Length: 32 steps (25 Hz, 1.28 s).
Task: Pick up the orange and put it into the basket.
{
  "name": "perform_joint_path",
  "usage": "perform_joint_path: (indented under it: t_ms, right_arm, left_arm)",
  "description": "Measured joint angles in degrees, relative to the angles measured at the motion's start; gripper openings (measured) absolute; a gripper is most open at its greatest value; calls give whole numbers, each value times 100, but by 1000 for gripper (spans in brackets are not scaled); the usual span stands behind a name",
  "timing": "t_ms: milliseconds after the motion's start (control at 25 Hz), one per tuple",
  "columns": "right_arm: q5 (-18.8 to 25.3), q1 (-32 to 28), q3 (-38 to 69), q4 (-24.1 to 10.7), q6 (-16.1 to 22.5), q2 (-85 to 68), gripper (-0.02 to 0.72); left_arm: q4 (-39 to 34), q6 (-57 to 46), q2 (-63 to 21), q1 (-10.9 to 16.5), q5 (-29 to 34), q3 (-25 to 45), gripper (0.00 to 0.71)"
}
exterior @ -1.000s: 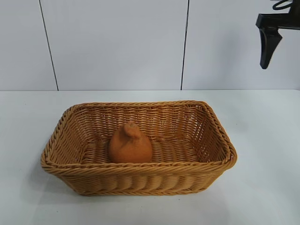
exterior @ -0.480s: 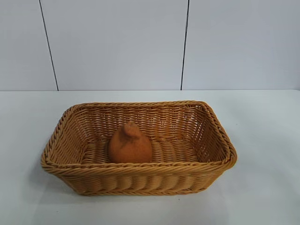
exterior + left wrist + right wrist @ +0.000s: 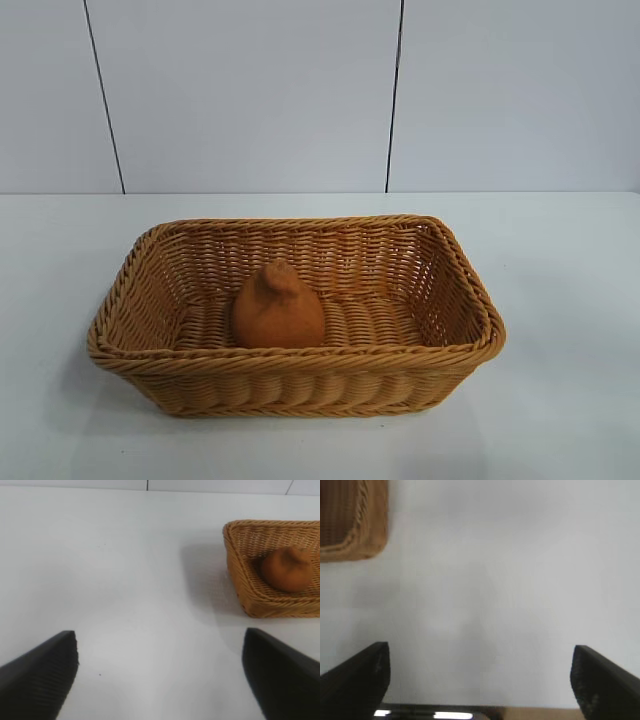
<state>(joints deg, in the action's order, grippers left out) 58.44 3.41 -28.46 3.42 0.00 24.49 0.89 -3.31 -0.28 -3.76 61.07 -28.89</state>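
The orange (image 3: 278, 308), a dull orange-brown fruit with a knobby top, rests upright on the floor of the woven basket (image 3: 300, 362) in the middle of the white table. Neither arm shows in the exterior view. In the left wrist view the orange (image 3: 287, 570) and the basket (image 3: 240, 575) lie well off from my left gripper (image 3: 161, 642), which is open over bare table with nothing between its fingers. My right gripper (image 3: 480, 660) is open too, also over bare table, with a corner of the basket (image 3: 357, 535) farther off.
The white table (image 3: 560, 300) spreads out on all sides of the basket. A pale panelled wall (image 3: 250, 90) stands behind it. The table's edge (image 3: 485, 711) runs just under the right gripper in its wrist view.
A second ago the right arm's black fingers hung at the top right of the exterior view; they have since left it. The orange and basket have not moved.
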Motion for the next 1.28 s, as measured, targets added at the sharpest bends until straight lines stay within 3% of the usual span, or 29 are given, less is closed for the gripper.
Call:
perform_joint_path:
  t_ms: [280,680,1280]
  right_arm:
    - [0,0,6,16,0,-1565,675]
    - [0,0,35,33,0,-2419,675]
    - [7,0,35,-93,-30,-2487,675]
  left_arm:
    - [0,0,0,0,-5,0,636]
    - [0,0,0,0,-5,0,636]
    - [0,0,0,0,-5,0,636]
